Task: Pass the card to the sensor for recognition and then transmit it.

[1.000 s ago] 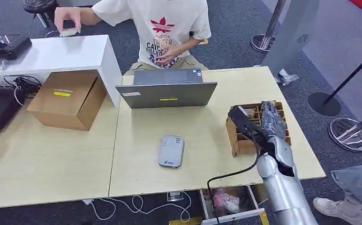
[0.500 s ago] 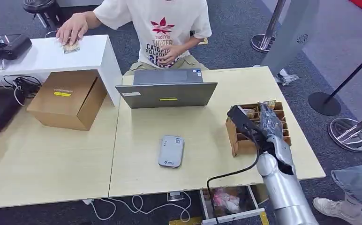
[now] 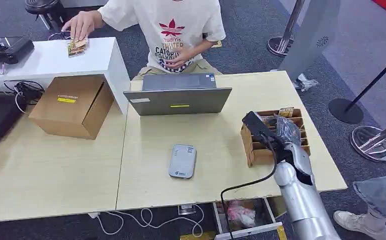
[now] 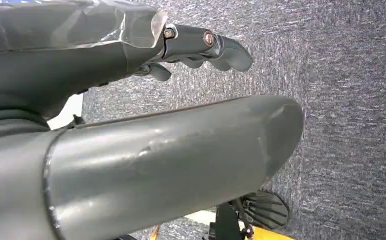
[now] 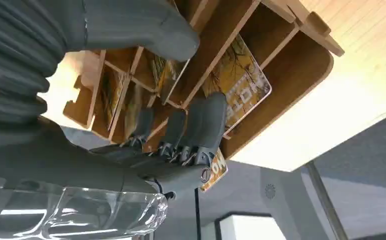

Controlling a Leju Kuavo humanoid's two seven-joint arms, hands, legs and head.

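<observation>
**Card pick-up from the rack is in hand**

Pale wooden tables (image 3: 56,170) are set on dark carpet, with a person (image 3: 173,30) seated on the far side behind a grey laptop (image 3: 178,97). A cardboard box (image 3: 71,105) is seen to the left of the laptop, and a white cabinet (image 3: 56,57) behind it, where the person's hand (image 3: 81,24) rests on some cards.

A wooden card rack (image 3: 253,150) is placed near the table's right edge, divided into slots in which yellow-brown cards (image 5: 236,82) are stood. The right hand (image 3: 287,131) is held over this rack. In the right wrist view its fingers (image 5: 201,125) are reached down into the slots, and its thumb (image 5: 146,30) is set across the dividers from them. One card appears to lie just beside the fingertips, but whether it is actually pinched cannot be told. The left hand (image 4: 201,47) is hung over the carpet, its fingers loosely curled with nothing in them.

The grey-white sensor (image 3: 182,161) lies flat near the table's middle, well apart from the rack.

The first step, taking a card, is judged to be under way; recognition and hand-over are not yet begun. Next, a secure pinch on a single card is called for, then a straight lift clear of the dividers before it is carried across to the sensor.
</observation>
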